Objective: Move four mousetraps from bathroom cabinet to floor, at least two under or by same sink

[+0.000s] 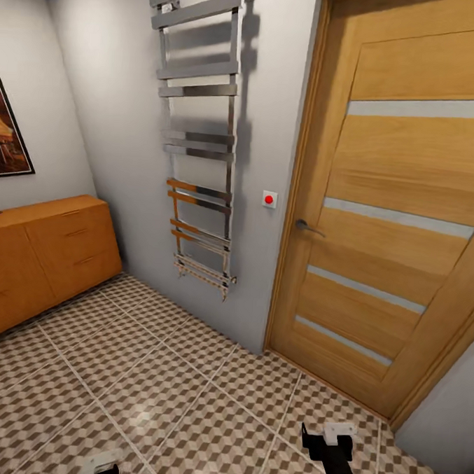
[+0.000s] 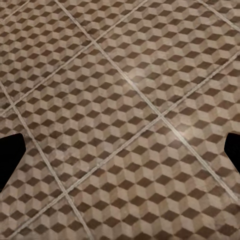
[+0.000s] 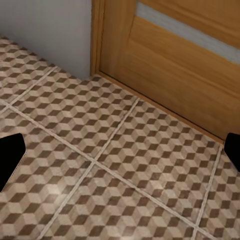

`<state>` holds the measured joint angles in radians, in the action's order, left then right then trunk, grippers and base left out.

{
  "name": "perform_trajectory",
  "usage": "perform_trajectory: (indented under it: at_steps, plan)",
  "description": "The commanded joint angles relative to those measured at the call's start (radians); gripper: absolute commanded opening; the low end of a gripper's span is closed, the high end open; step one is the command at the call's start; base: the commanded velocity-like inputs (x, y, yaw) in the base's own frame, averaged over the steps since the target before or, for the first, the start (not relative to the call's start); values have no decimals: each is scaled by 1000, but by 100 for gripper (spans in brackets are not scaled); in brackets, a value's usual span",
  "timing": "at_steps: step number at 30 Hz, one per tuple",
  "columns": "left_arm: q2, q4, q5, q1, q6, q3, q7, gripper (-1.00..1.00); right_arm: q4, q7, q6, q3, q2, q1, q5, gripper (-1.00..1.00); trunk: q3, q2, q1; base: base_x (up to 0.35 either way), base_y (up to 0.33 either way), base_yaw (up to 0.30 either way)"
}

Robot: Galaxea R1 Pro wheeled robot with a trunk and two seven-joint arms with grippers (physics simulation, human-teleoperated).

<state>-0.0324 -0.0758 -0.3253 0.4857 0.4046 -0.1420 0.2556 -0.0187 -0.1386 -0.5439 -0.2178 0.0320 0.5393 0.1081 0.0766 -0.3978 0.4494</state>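
The cabinet, a low orange-brown chest with slim bar handles, stands against the left wall. A tiny dark speck on its top at the picture's left edge is too small to identify. The mousetraps and the sink are out of view. The bathroom floor of cube-patterned tiles spreads ahead. My left gripper peeks in at the bottom edge. In the left wrist view it hangs open over bare tile. My right gripper sits low near the door. The right wrist view shows it open with nothing between its fingers.
A chrome towel radiator hangs on the far wall. A closed wooden door with a lever handle is at the right, with a red-button switch beside it. A framed picture hangs above the cabinet.
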Motion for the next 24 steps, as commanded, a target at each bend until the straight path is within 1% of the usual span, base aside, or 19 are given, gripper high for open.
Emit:
perform_trajectory:
  at_steps: [1, 21, 24]
  plan:
    - [1, -4, -5, 2, 5, -8, 1, 100, 0, -1, -3, -9, 0, 1, 10, 100, 2, -2, 1, 0, 0, 257]
    - [0, -4, -5, 3, 5, -8, 1, 100, 0, -1, -4, -9, 0, 1, 10, 100, 2, -2, 1, 0, 0, 257]
    - [0, -4, -6, 2, 5, -8, 1, 100, 0, -1, -4, -9, 0, 1, 10, 100, 2, -2, 1, 72, 45, 257]
